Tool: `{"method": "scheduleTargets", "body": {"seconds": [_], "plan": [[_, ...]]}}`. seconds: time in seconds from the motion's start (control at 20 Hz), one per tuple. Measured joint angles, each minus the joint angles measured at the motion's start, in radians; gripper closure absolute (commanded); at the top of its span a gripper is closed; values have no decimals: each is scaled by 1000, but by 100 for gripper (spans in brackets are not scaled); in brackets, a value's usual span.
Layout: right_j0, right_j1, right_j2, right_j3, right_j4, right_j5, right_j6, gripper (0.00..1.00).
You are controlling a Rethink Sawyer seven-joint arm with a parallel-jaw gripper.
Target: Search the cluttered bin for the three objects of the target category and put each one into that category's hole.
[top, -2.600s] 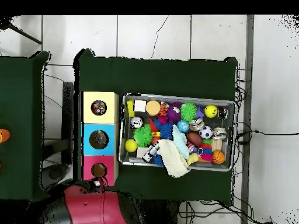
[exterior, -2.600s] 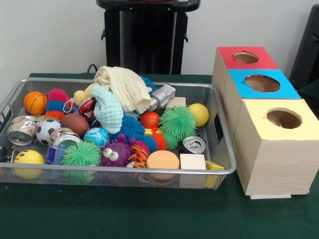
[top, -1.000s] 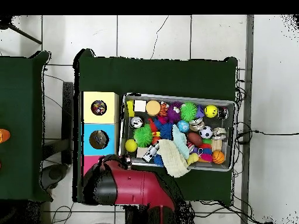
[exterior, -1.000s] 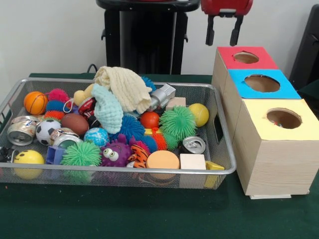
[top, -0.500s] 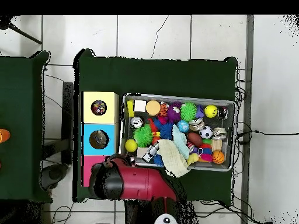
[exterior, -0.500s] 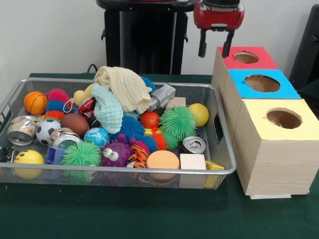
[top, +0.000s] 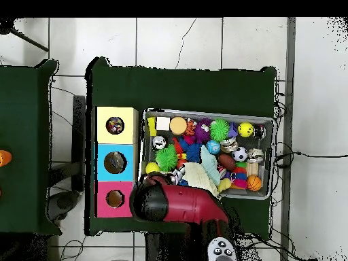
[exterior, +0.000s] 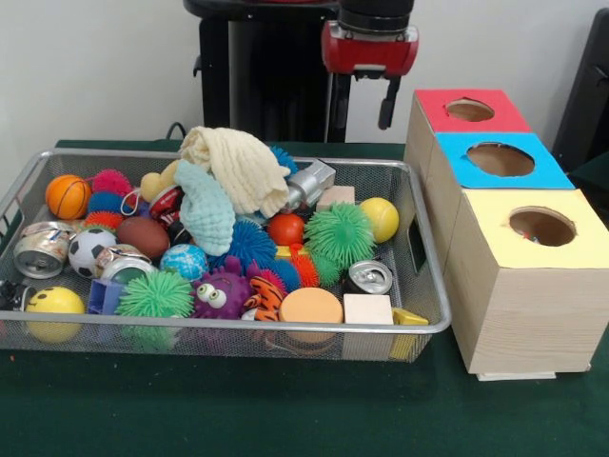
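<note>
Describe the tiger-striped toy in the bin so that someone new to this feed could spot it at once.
Start at the wire-mesh bin and follow its front rim, the side farthest from the robot, to about the middle. There the tiger-striped toy lies between the purple spiky creature with googly eyes and the flat orange disc. It alone is orange with black stripes.

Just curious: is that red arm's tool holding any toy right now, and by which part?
No. The tool hangs open and empty above the bin's far edge, touching nothing.
</note>
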Motion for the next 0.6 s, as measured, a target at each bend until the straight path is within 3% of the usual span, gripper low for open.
{"method": "scheduleTargets", "body": {"seconds": [0.6], "plan": [[-131,23,63,-54,-92,0,0,0]]}}
